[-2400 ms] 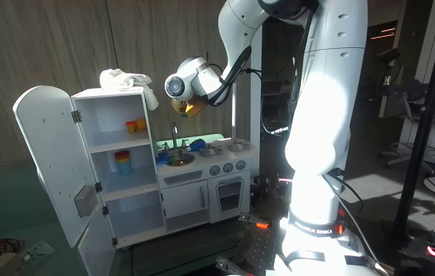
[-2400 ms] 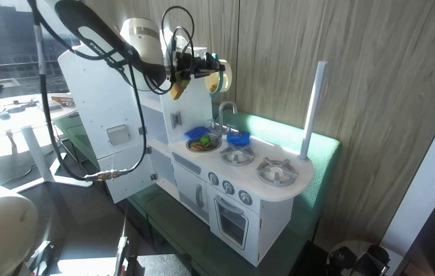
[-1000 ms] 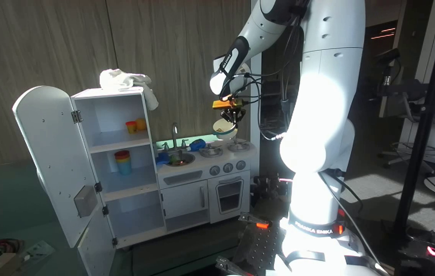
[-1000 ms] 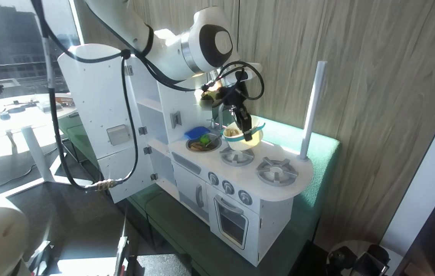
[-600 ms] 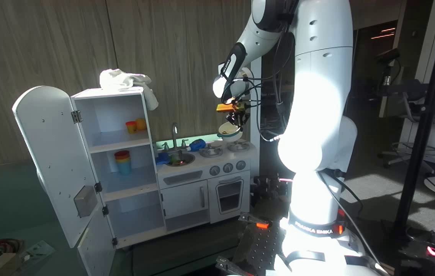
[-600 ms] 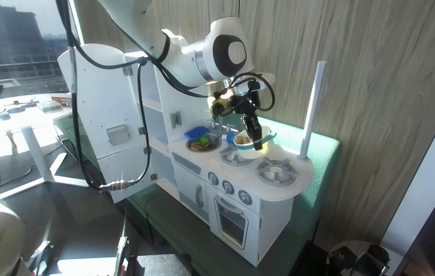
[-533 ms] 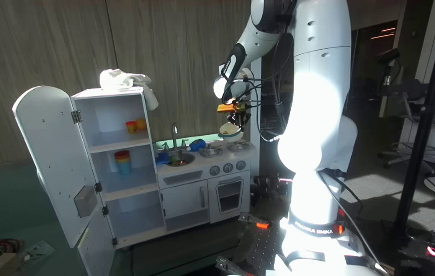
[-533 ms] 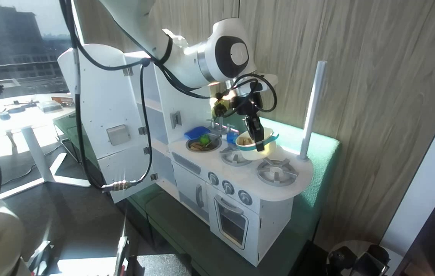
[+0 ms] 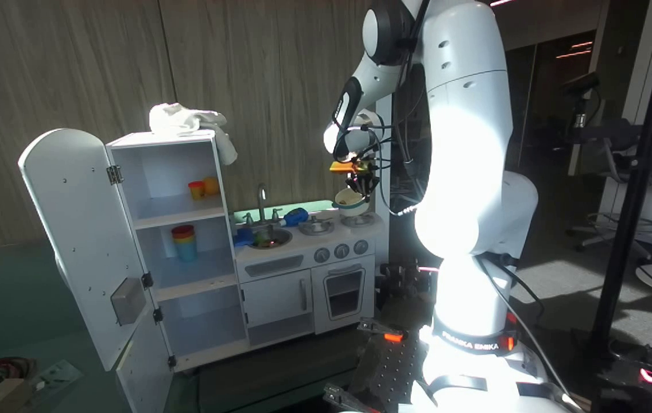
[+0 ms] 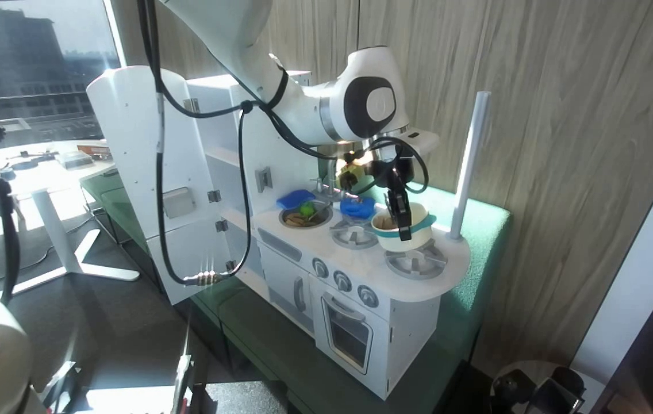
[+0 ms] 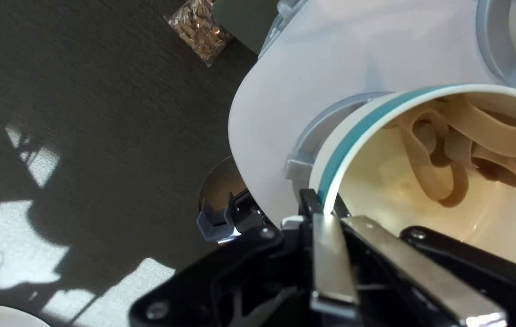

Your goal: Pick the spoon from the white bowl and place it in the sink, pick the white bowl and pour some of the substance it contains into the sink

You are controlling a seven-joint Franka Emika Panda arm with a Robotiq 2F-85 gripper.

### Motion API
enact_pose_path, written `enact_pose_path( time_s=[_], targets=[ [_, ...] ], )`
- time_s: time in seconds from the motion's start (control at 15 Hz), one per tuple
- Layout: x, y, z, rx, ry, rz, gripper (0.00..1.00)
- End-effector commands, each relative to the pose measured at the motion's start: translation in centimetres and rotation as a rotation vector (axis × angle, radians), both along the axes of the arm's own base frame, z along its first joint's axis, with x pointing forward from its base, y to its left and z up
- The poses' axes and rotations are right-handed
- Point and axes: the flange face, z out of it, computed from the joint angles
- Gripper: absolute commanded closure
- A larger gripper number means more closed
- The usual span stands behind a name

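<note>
Wood-grain wall (image 10: 568, 172): matte panels, vertical seam.
Play kitchen (image 9: 278, 301): smooth white boards; counter (image 10: 365, 261) rounded at one end; tall cabinet's door (image 9: 73, 218) swung wide.
Robot arm (image 9: 466, 115): glossy white shell, black cables looped.
Post (image 10: 470, 167): straight, pale, upright on rounded end.
Sink (image 9: 283, 237): round, metallic; green piece (image 10: 307, 209), tan pieces (image 10: 296, 220) inside.
White bowl (image 11: 376, 181): smooth, round, teal-banded; over part of grey burner (image 10: 417, 264), contact cannot be told.
Gripper (image 11: 326, 204): pinches bowl rim, one finger inside, one outside; covers part of bowl in an exterior view.
Blue item (image 9: 295, 216): glossy, bottle-like; on counter between sink and bowl.
Grey utensil (image 10: 321, 211): thin, leaning in sink; too small to confirm as spoon.
Strips (image 11: 489, 129): tan, rubbery-looking, curled loops in bowl.
</note>
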Motion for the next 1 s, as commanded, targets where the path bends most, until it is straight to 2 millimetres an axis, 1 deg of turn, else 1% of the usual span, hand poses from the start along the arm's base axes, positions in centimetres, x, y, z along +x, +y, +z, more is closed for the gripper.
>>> enact_pose_path(
  time_s=[0.0,0.33,0.47,0.53,0.6,0.67,0.73,0.87,0.93],
  targets=[
    [0.0,-2.2,-0.7,-0.006,-0.038,-0.044,0.99],
    [-0.3,-3.4,-2.4,0.015,-0.074,-0.108,0.99],
    [-0.3,-3.7,-2.0,0.001,-0.106,-0.116,0.99],
    [-0.3,-3.7,-1.8,-0.004,-0.119,-0.120,0.69],
    [-0.4,-3.7,-1.7,-0.004,-0.131,-0.122,0.68],
    [-0.6,-3.7,-1.7,-0.002,-0.138,-0.128,0.63],
    [-0.8,-3.6,-1.7,0.007,-0.140,-0.131,0.54],
    [-1.1,-3.5,-1.8,0.023,-0.145,-0.142,0.41],
    [-1.3,-3.2,-1.5,0.031,-0.153,-0.137,0.32]
  ],
)
